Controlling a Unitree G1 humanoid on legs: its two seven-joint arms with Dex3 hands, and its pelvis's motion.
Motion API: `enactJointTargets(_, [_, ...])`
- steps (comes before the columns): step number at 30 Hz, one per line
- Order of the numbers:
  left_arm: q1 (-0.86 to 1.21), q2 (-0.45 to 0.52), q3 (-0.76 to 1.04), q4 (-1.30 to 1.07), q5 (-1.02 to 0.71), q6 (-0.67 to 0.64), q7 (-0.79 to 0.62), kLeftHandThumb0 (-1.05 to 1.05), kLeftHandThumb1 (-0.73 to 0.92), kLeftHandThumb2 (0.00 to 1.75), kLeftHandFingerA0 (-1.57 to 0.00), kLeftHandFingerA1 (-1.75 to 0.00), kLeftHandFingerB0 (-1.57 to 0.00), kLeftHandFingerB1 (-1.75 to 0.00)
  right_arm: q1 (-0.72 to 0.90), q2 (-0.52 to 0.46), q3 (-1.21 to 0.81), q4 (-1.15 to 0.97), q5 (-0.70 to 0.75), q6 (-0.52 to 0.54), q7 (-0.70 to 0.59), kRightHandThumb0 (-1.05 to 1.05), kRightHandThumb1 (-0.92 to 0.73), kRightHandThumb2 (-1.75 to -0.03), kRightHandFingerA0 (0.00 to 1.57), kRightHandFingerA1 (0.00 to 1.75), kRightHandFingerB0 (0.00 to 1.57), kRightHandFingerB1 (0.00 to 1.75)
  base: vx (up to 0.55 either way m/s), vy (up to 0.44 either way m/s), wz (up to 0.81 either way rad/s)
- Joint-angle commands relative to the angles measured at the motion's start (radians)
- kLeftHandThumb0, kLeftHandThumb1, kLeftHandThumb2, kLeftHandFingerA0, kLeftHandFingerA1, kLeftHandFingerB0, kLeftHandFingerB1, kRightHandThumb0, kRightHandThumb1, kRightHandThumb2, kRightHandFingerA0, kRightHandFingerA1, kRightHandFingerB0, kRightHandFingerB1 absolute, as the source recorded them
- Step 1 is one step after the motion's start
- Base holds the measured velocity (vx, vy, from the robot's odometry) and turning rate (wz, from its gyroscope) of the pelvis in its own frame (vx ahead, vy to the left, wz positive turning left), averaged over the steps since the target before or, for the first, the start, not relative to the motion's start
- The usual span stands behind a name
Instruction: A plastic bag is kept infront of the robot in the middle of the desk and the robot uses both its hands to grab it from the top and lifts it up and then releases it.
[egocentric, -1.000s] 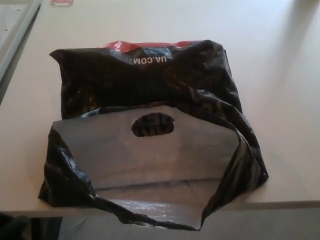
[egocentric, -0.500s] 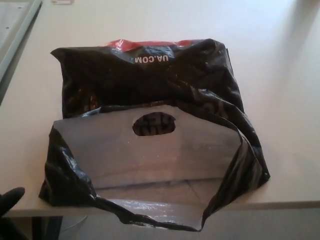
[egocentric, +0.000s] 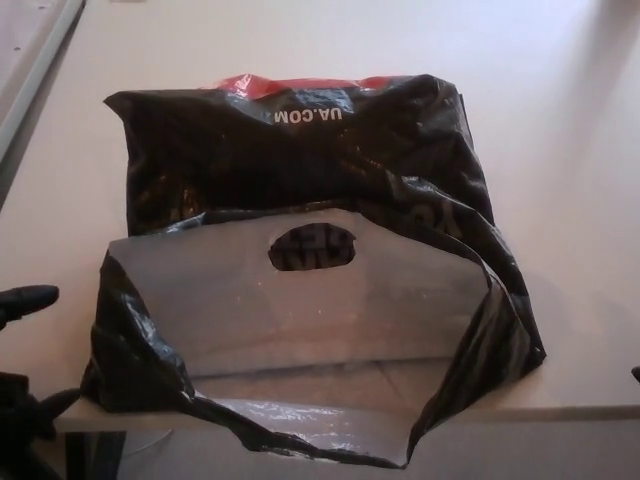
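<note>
One black plastic bag (egocentric: 300, 170) (grey lining, oval handle hole) gapes open.

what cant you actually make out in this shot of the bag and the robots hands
- Left hand, head view: cut off by the left edge, so most of it is missing; fingers look apart, touching nothing.
- Right hand: only a dark speck at the right edge, state unreadable.
- Plastic bag: its contents are hidden by its own black film and grey flap.
- Bag print: only "UA.COM" reads; the rest is creased and blurred.
</note>
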Motion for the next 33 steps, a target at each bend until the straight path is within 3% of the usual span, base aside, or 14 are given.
enactJointTargets(1, [-0.048,0.040,-0.019,0.012,-0.025,0.099,-0.098,-0.81,0.32,0.65,-0.23,-0.87,-0.29,-0.76,-0.016,0.009,0.021,-0.037,-0.020,0.025,-0.005,-0.73,-0.63,-0.59,0.23,0.37,0.17,0.30,0.00,0.000,0.00])
enactJointTargets(5, [-0.071,0.038,-0.035,0.019,-0.005,0.100,-0.098,-0.74,0.31,0.64,-0.21,-0.85,-0.26,-0.75,-0.011,0.014,0.031,-0.067,-0.026,0.062,-0.003,-0.74,-0.64,-0.59,0.24,0.38,0.19,0.31,0.00,0.000,0.00])
enactJointTargets(6, [-0.081,0.047,-0.055,0.021,0.030,0.078,-0.085,-0.36,0.10,0.78,-0.16,-0.65,-0.26,-0.68,-0.008,0.017,0.036,-0.082,-0.031,0.085,0.000,-0.76,-0.65,-0.60,0.25,0.38,0.19,0.30,0.00,0.000,0.00])
enactJointTargets(7, [-0.085,0.054,-0.065,0.020,0.043,0.075,-0.081,-0.60,0.36,0.81,-0.20,-0.77,-0.12,-0.66,-0.006,0.018,0.038,-0.091,-0.032,0.094,0.002,-0.75,-0.65,-0.60,0.25,0.38,0.19,0.31,0.00,0.000,0.00])
enactJointTargets(10, [-0.101,0.058,-0.074,0.017,0.034,0.091,-0.089,-0.36,0.10,0.78,-0.17,-0.66,-0.27,-0.69,0.000,0.019,0.051,-0.119,-0.053,0.134,0.007,-0.76,-0.67,-0.60,0.26,0.37,0.19,0.30,0.00,0.000,0.00])
enactJointTargets(13, [-0.110,0.055,-0.077,0.016,0.034,0.083,-0.083,-0.36,0.11,0.79,-0.17,-0.66,-0.26,-0.68,0.003,0.027,0.058,-0.131,-0.050,0.149,0.008,-0.78,-0.55,-0.82,0.20,0.44,0.16,0.40,0.00,0.000,0.00])
enactJointTargets(14, [-0.123,0.056,-0.075,0.021,0.030,0.089,-0.086,-0.57,0.35,0.79,-0.19,-0.76,-0.13,-0.66,-0.008,0.040,0.062,-0.126,-0.020,0.154,0.025,-0.73,-0.66,-0.60,0.22,0.37,0.17,0.30,0.00,0.000,0.00])
enactJointTargets(18, [-0.131,0.051,-0.074,0.020,0.020,0.106,-0.095,-0.70,0.33,0.65,-0.17,-0.83,-0.19,-0.72,-0.014,0.059,0.076,-0.115,-0.014,0.147,0.022,-0.74,-0.66,-0.60,0.22,0.38,0.17,0.30,0.00,0.000,0.00])
enactJointTargets(19, [-0.133,0.048,-0.076,0.022,0.021,0.106,-0.096,-0.36,0.10,0.78,-0.18,-0.66,-0.28,-0.69,-0.016,0.065,0.079,-0.116,-0.010,0.150,0.024,-0.38,-0.36,-0.97,0.03,0.49,0.00,0.47,0.00,0.000,0.00])
enactJointTargets(22, [-0.134,0.043,-0.079,0.019,0.006,0.142,-0.123,-0.35,0.09,0.77,-0.18,-0.66,-0.28,-0.69,-0.026,0.079,0.100,-0.108,-0.030,0.153,0.017,-0.38,-0.37,-0.98,0.03,0.49,0.01,0.47,0.00,0.000,0.00])
enactJointTargets(23, [-0.132,0.043,-0.080,0.017,0.008,0.142,-0.124,-0.35,0.09,0.77,-0.19,-0.67,-0.28,-0.70,-0.027,0.083,0.105,-0.112,-0.035,0.161,0.016,-0.75,-0.67,-0.60,0.23,0.37,0.16,0.29,0.00,0.000,0.00])
enactJointTargets(25, [-0.122,0.041,-0.082,0.020,0.008,0.131,-0.137,-0.35,0.10,0.77,-0.17,-0.66,-0.26,-0.68,-0.040,0.090,0.126,-0.100,-0.053,0.159,0.008,-0.77,-0.68,-0.60,0.23,0.38,0.15,0.29,0.00,0.000,0.00])
enactJointTargets(26, [-0.116,0.043,-0.086,0.020,0.016,0.123,-0.137,-0.35,0.11,0.77,-0.17,-0.67,-0.26,-0.68,-0.043,0.092,0.136,-0.105,-0.058,0.165,0.011,-0.38,-0.37,-0.98,0.02,0.49,0.00,0.47,0.00,0.000,0.00])
enactJointTargets(33, [-0.104,0.056,-0.102,0.014,0.029,0.137,-0.148,-0.35,0.08,0.76,-0.18,-0.66,-0.27,-0.69,-0.073,0.090,0.178,-0.104,-0.082,0.178,0.022,-0.39,-0.37,-0.99,0.02,0.49,0.00,0.48,0.00,0.000,0.00])
